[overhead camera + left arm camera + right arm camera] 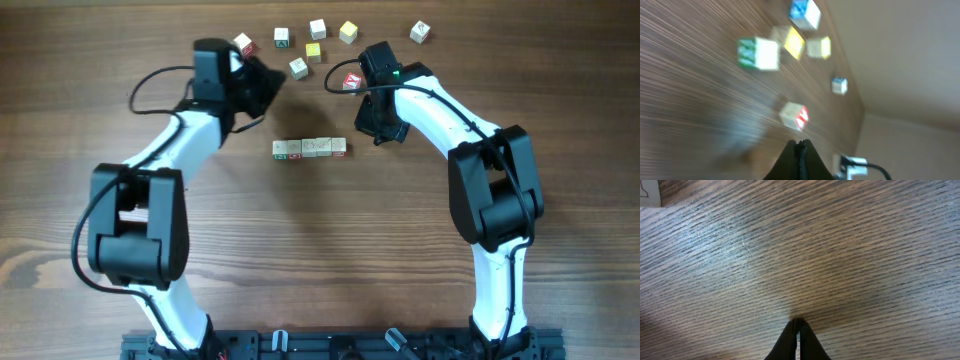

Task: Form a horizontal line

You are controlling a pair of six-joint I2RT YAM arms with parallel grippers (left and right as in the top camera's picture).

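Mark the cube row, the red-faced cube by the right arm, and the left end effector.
row (310, 148): overhead, middle cube.
red cube (351, 81): overhead, top face.
left end effector (801, 144): left wrist, shut fingertips.

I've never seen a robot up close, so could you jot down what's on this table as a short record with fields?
Table: bare wood
Row: small cubes touching side by side, between the two arms
Loose cubes: several, scattered beyond the row
Left hand: shut, holding nothing
Right hand: shut, holding nothing
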